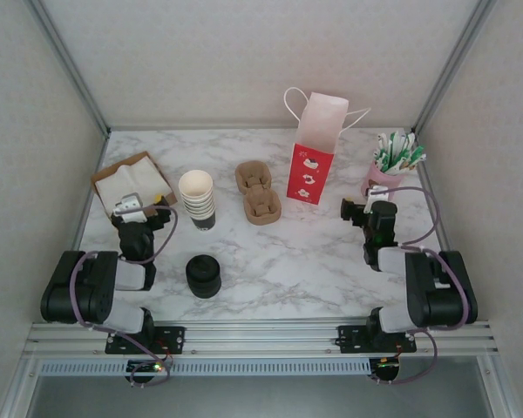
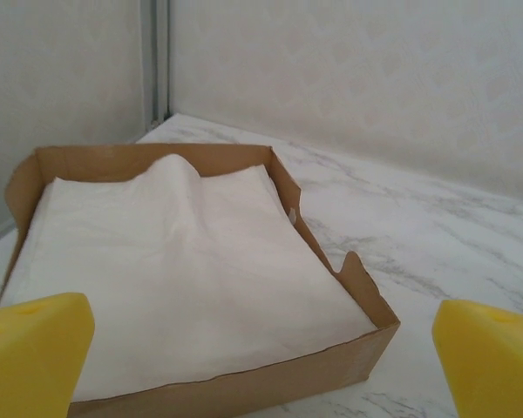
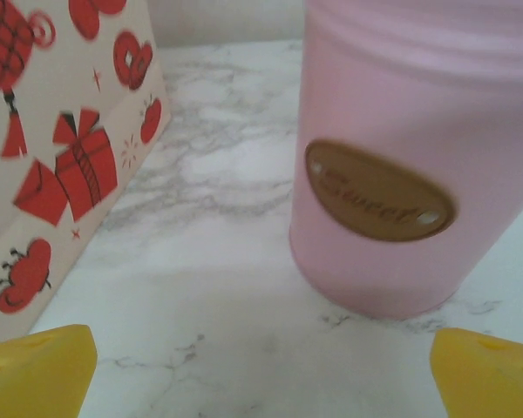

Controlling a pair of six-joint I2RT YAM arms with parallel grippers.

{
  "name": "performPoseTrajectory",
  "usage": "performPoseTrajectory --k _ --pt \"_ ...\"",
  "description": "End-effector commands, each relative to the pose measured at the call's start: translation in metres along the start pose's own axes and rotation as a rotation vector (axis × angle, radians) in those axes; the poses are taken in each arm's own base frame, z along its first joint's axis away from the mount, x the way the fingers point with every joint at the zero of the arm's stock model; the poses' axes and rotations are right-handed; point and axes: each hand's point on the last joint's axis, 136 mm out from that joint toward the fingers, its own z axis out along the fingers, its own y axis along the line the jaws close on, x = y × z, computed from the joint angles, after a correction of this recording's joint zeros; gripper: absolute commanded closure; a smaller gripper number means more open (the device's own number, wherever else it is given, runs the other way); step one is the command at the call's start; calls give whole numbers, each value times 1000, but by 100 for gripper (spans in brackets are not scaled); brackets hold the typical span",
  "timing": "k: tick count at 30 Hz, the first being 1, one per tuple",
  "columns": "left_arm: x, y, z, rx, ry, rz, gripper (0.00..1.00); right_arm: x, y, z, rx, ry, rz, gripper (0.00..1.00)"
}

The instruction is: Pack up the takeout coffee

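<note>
The takeout coffee is out of view. A stack of lidless cream cups (image 1: pixel 197 198) stands left of the table's middle, and a squat black stack of lids (image 1: pixel 203 276) sits nearer me. The red-and-white paper bag (image 1: pixel 312 165) stands upright and open at the back right; its printed side (image 3: pixel 61 148) fills the left of the right wrist view. My left gripper (image 1: pixel 144 205) (image 2: pixel 261 366) is open just in front of a cardboard box of napkins. My right gripper (image 1: pixel 364 203) (image 3: pixel 261 374) is open in front of a pink cup, with bare marble between its yellow fingertips (image 3: pixel 35 374).
The brown napkin box (image 1: pixel 120 165) (image 2: pixel 331 366) lies at the back left. A brown pulp two-cup carrier lies between the cup stack and the bag. The pink cup (image 1: pixel 375 181) (image 3: pixel 401 174), labelled "Sweet", holds green-and-white packets (image 1: pixel 397 151). Walls close off three sides.
</note>
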Motion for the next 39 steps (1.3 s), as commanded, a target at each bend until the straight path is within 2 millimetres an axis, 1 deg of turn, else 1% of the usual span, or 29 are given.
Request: performPoseTrajectory --k 1,4,7,8,9,10,15,17,18,19,20,21,23,26,28,30,33,35,37,39 --pt "-23 0 -8 -6 -77 -21 1 -16 -5 -16 35 -20 7 1" --pt "-35 0 -12 -8 -87 -26 0 -31 -7 -34 39 -29 28 1" --pt "-52 3 -15 -44 -84 -82 0 -45 -8 -55 41 -27 76 1" --pt "-59 1 -18 -33 -91 -93 0 -45 -10 -64 43 -20 103 1" --pt "-65 -1 -21 -22 -101 -104 1 -64 -10 -73 40 -54 132 1" --pt "-73 -2 -24 -16 -110 -122 1 -73 -10 -83 33 -68 162 1" --pt "-105 -13 -42 36 -119 -217 1 -101 -12 -133 25 -46 289 1" --pt "-118 -18 -51 69 -120 -273 1 -108 -12 -153 23 -7 334 1" --pt "-121 -17 -55 66 -119 -302 1 -107 -12 -159 23 21 342 1" --pt "-125 -12 -59 33 -112 -366 0 -107 -11 -164 19 50 346 1" --pt "-128 -5 -63 -2 -104 -431 1 -105 -8 -167 9 78 344 1" --pt "-129 -4 -67 -11 -88 -457 0 -104 -6 -169 -1 100 344 1" --pt "-139 -12 -75 39 -78 -482 0 -98 0 -173 -31 142 363 1" --pt "-149 -21 -82 79 -31 -527 1 -99 16 -177 -119 182 368 1" --pt "-154 -28 -84 94 25 -522 0 -99 23 -178 -157 205 383 1" --pt "-161 -35 -85 116 64 -491 0 -100 26 -178 -164 222 410 1" --pt "-161 -33 -86 89 91 -568 0 -98 29 -177 -179 242 432 1" --pt "-168 -50 -89 191 96 -574 0 -94 36 -175 -212 265 454 1" --pt "-167 -44 -87 138 131 -630 0 -91 46 -173 -265 282 461 1" --pt "-173 -52 -84 150 176 -602 0 -87 51 -172 -296 299 469 1"
